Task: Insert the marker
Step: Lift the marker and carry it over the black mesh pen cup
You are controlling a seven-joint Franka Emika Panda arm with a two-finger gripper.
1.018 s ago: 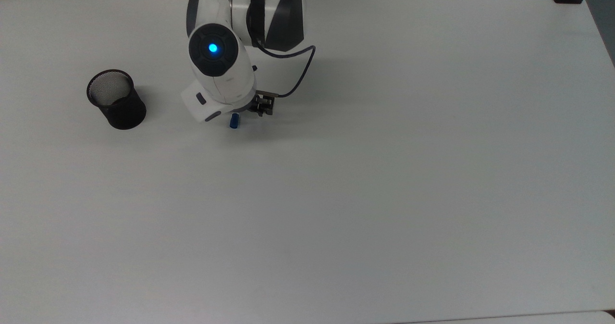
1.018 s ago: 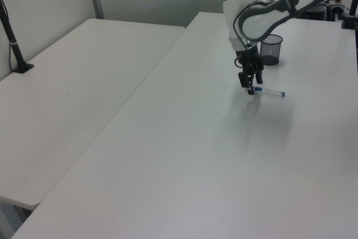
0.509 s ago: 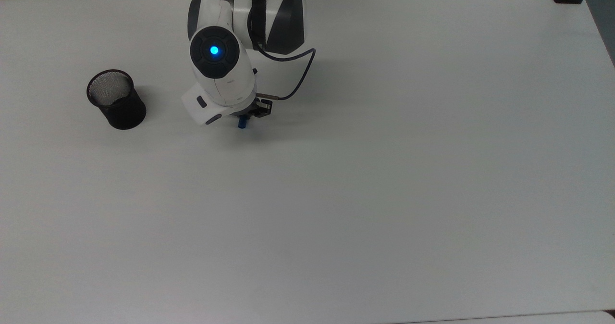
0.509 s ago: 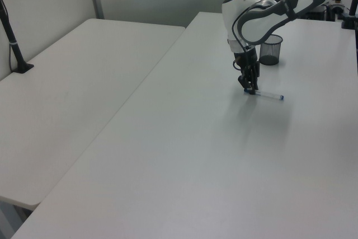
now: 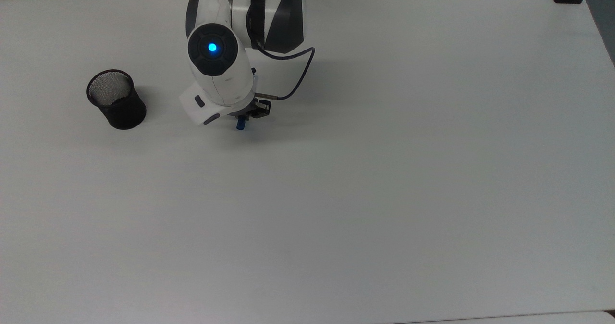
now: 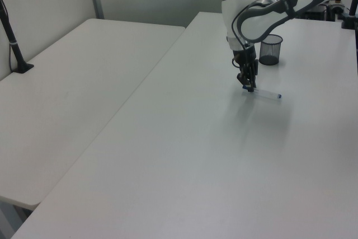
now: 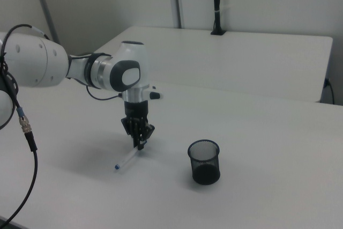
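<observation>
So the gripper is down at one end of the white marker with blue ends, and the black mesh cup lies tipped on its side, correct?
Not quite. In the right view the black mesh cup stands upright, its opening facing up. The rest holds: the gripper is down at one end of the white marker with blue ends.

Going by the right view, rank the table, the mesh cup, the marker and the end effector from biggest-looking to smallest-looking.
1. Table, by far.
2. Mesh cup.
3. End effector.
4. Marker: it is thinner, with one end held between the fingers.
</observation>
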